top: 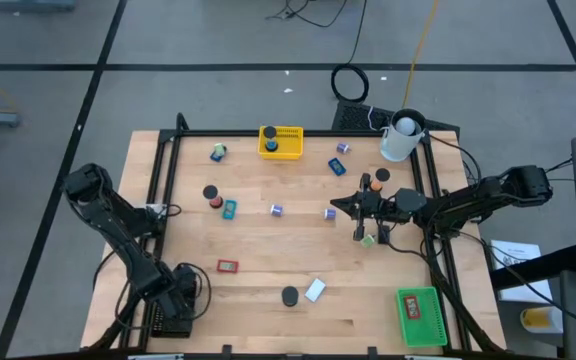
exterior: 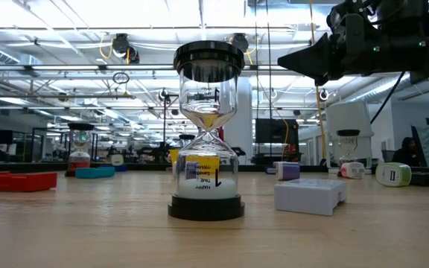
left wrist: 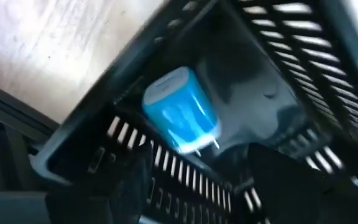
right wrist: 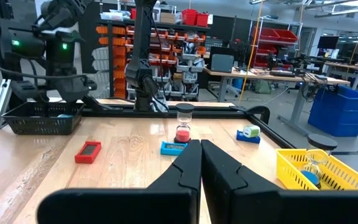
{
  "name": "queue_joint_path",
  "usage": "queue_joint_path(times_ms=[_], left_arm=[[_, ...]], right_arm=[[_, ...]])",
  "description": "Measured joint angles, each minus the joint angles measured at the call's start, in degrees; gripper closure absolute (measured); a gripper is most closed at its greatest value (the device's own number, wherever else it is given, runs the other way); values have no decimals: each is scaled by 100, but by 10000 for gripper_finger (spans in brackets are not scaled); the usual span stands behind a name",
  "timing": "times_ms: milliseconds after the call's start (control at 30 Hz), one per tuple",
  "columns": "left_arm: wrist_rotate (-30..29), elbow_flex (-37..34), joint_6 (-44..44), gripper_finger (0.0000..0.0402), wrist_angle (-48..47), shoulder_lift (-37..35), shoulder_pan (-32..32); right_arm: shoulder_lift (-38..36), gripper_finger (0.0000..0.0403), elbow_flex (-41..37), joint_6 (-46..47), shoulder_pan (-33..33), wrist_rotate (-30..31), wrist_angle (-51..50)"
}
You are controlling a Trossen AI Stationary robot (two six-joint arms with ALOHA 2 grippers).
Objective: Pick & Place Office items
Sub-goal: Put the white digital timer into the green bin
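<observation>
Left to right. My left jaws stand apart, low inside the black mesh tray [left wrist: 291, 37] at the near left corner of the desk. The blue block [left wrist: 182, 112] lies on the tray floor just ahead of my two fingers [left wrist: 135, 183], touching neither as far as I can tell. I judge the step in hand to be the withdrawal after the release. To do it well, I should rise straight up so that no finger drags the block or snags the mesh wall close beside them. Beyond the tray, to the right of these jaws, a red block [top: 227, 266], a black-capped hourglass and a white block [top: 315, 290] wait on the bare desk; the red block is nearest and the likely next pick. My right jaws are pressed together, empty, raised above the desk's right half, well apart from the tray.
</observation>
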Motion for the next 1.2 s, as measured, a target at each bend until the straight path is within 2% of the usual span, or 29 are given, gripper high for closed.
queue_joint_path(times_ms=[167,333,500,633,733,833,900,967,1200], left_arm=[[-308,582,981,172,-908,-2,144],[-1238,1353,2076,214,-1841,-2,351],[-2748,2031,2861,249,-2491,-7,641],[-3669,2220,3691,271,-2410,-7,1020],[-4707,2120,4314,302,-2161,-7,1430],[-5636,1795,4970,354,-1614,-191,1707],[-5983,1397,5568,387,-801,-532,1812],[-5952,887,6407,393,372,-859,1996],[-5262,-847,9195,398,3967,-2132,2755]], right_arm=[[-1,403,0,-92,0,2,0],[-1,403,0,-92,0,2,0],[0,403,0,-92,1,2,1],[0,403,0,-97,0,7,2],[0,403,0,-100,2,7,1],[1,403,0,-96,2,4,0],[-1,403,0,-96,1,4,0],[1,403,0,-105,0,4,0],[-1,403,0,-136,0,8,4]])
